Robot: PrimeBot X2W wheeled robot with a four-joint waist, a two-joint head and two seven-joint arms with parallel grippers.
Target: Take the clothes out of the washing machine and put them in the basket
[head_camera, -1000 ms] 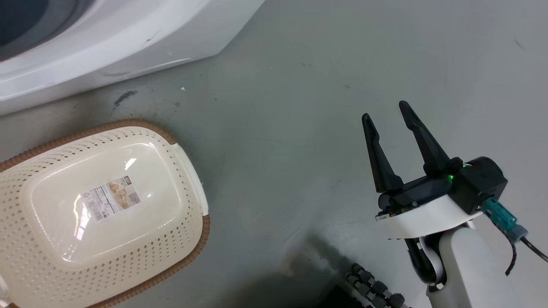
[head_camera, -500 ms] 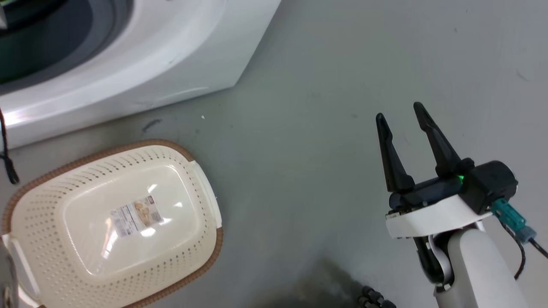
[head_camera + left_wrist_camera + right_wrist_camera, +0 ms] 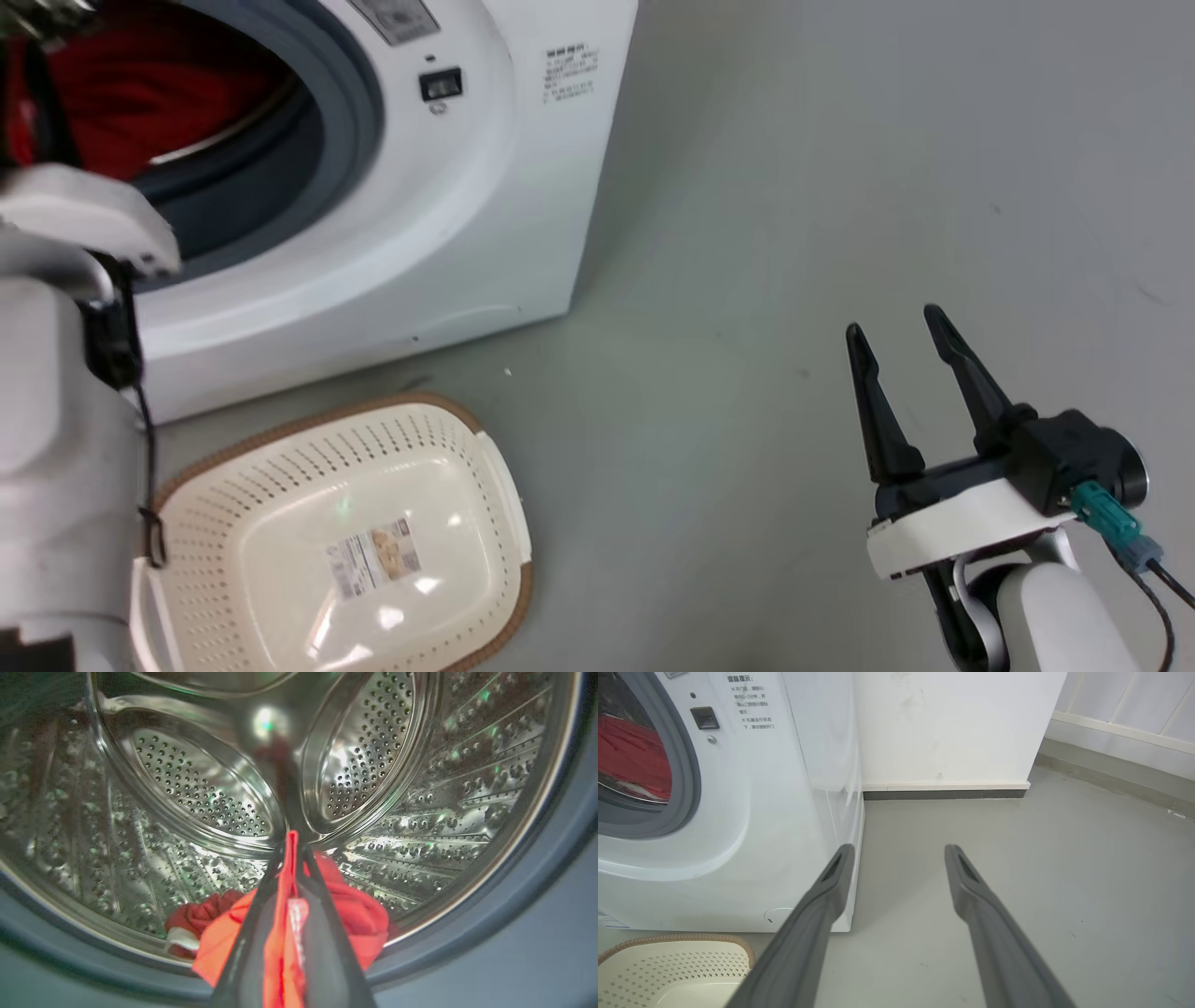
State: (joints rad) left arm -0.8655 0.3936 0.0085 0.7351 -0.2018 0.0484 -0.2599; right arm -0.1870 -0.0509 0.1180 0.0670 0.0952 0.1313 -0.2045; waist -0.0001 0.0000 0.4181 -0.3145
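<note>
**Left gripper pinched on red cloth at the drum mouth**

Closest, low on the right of the head view: the right gripper (image 3: pixel 894 319), fingers spread apart, poised above the grey floor (image 3: pixel 747 233), well apart from machine and basket. Same spread in the right wrist view, pointing past the washer's corner toward a white wall (image 3: pixel 948 728).

Low on the left: the pale left forearm (image 3: pixel 47 420), reaching up toward the porthole. Just beside it on the floor, the basket (image 3: pixel 308 425), cream with a brown rim, label sticker (image 3: pixel 373 558) showing on its base. Near the foot of the washer but not touching it.

Behind the basket: the washing machine (image 3: pixel 448 233), white, with the grey rubber seal (image 3: pixel 355 103) ringing the opening and red fabric visible inside.

Farther in, through the left wrist view: the left gripper (image 3: pixel 293 847), fingers closed together on a fold of the clothes (image 3: pixel 359 914), a strip of red with a touch of white trim pressed between them. Rest of that red fabric bunched at the lower lip of the drum (image 3: pixel 210 793). Second red clump (image 3: pixel 196 914) with a white patch lying just to its left on the perforated steel. Beyond, the shiny back of the drum, curved and dotted with holes.
</note>
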